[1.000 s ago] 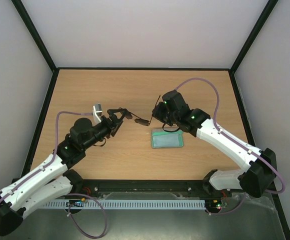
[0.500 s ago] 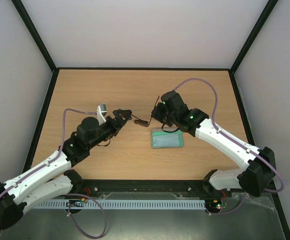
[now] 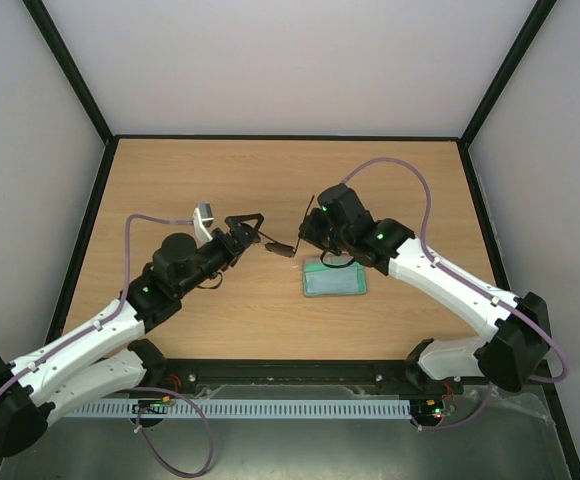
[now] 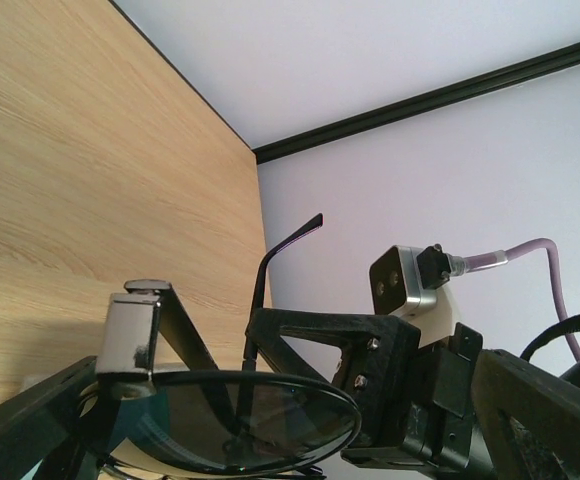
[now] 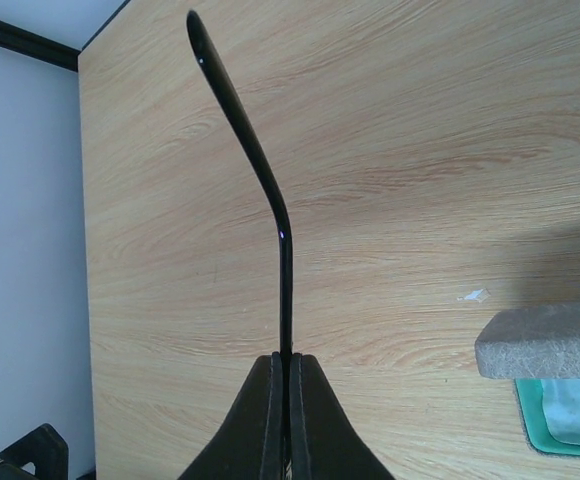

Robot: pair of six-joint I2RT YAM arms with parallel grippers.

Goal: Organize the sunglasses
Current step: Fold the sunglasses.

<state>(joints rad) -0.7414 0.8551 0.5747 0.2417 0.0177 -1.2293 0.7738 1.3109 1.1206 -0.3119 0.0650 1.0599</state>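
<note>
On the table (image 3: 270,170) I have both arms reaching toward the middle, the left arm (image 3: 80,345) from the near left and the right arm (image 3: 450,285) from the near right, their tips close together. The case (image 3: 334,277) lies open just near of the right tip, green lining up. The sunglasses (image 3: 283,243) sit between the two tips, beside the case's far left corner. The right pincer (image 3: 307,232) is clamped tight on one temple (image 5: 260,170). The left pincer (image 3: 253,228) stands spread wide and holds nothing. As I read it, my next move turns on this: the pair lies directly right of the left pincer, long axis roughly left to right from tip to tip, lens end leftward, so the left arm is nearer for taking the front. The overhead view gives me that layout but shows the sunglasses only as a dark sliver. The right wrist view shows the pinch itself, fingers together on the thin temple, which bends away over the wood, with the case's grey edge at the right. Only the left wrist view shows a lens (image 4: 220,415), large and close at the bottom. I cannot tell whether the left fingers touch it.
</note>
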